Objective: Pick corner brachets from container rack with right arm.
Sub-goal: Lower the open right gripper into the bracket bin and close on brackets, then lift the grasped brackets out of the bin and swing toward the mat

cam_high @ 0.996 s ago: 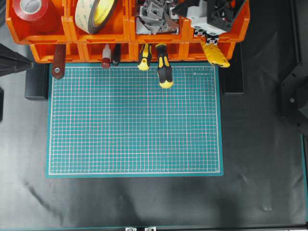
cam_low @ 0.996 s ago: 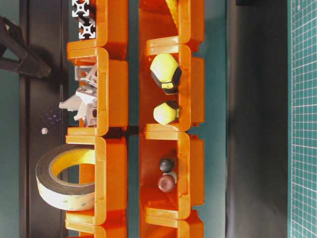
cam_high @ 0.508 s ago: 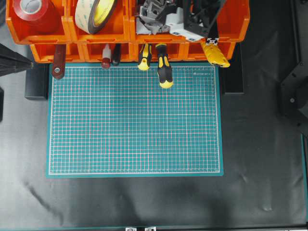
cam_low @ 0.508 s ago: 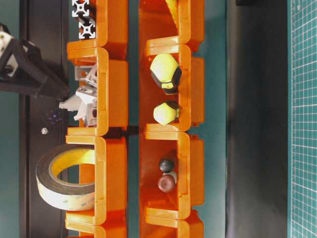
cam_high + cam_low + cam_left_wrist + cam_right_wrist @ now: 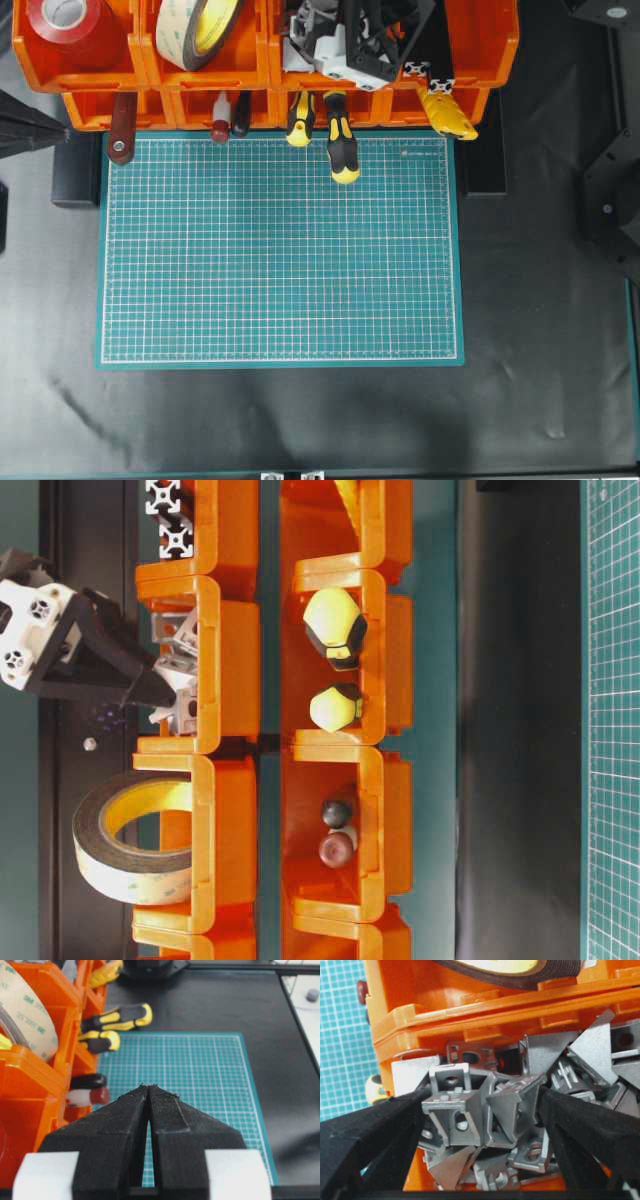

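Observation:
The container rack (image 5: 250, 72) runs along the mat's far edge as orange bins in two tiers. One upper bin holds a heap of silver-grey corner brachets (image 5: 465, 1105), also visible from overhead (image 5: 303, 18) and from table level (image 5: 178, 670). My right gripper (image 5: 483, 1095) is lowered into that bin, open, its black fingers (image 5: 380, 1125) standing either side of the top two brachets without closing on them. From above, the right gripper (image 5: 350, 45) covers most of the heap. My left gripper (image 5: 149, 1086) is shut and empty, hovering at the mat's left side.
A green cutting mat (image 5: 280, 250) lies in front of the rack. Yellow-black screwdrivers (image 5: 340, 148) and other handles poke out of the lower bins. Tape rolls (image 5: 200, 28) fill the upper left bins. Black slotted bars (image 5: 165, 520) sit in the bin to the right.
My right gripper has swung left from the bin with the black bars to the brachet bin and dropped into the heap, staying open. The left arm has not moved.

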{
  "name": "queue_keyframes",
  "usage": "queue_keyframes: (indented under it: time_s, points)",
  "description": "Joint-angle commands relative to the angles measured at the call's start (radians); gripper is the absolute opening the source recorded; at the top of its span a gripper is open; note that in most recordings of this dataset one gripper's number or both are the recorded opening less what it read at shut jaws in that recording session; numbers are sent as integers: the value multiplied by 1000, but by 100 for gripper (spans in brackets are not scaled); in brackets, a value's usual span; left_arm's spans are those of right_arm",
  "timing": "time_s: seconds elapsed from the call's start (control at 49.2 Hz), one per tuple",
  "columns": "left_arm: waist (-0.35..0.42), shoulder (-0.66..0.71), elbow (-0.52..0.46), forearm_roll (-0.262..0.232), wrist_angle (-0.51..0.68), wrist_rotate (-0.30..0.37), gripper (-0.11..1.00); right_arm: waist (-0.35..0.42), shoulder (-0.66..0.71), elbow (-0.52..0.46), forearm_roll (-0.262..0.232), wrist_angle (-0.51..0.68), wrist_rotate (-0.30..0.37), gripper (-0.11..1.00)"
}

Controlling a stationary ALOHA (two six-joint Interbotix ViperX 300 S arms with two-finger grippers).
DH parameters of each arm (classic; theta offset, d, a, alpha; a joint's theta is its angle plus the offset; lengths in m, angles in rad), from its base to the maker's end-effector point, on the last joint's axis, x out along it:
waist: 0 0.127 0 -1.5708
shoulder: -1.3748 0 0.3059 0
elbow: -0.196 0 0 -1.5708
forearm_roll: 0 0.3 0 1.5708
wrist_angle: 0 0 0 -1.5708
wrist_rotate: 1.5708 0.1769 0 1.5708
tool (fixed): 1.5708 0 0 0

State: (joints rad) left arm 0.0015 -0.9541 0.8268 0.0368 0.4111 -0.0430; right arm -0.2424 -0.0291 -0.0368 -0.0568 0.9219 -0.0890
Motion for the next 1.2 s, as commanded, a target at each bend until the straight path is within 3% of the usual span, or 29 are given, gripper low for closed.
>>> queue_keyframes:
  time_s: [0.0, 0.081, 0.183, 0.427, 0.691, 1.179]
  points:
    - [2, 5, -29, 2, -3, -2, 0, -8, -6, -18, -3, -6, -5, 85]
    - [2, 3, -29, 2, -3, -2, 0, -8, -11, -17, -3, 3, -5, 78]
    - [2, 3, -29, 3, -5, -2, 0, -2, -14, -15, -3, 17, -5, 60]
    - [3, 2, -29, 2, -5, -2, 0, 2, -40, -25, -6, 28, 0, 60]
    - [2, 2, -29, 2, -5, -2, 0, 3, -71, -28, -8, 28, 0, 49]
    - [3, -2, -29, 2, -3, -2, 0, 18, -92, -41, -21, 18, 0, 49]
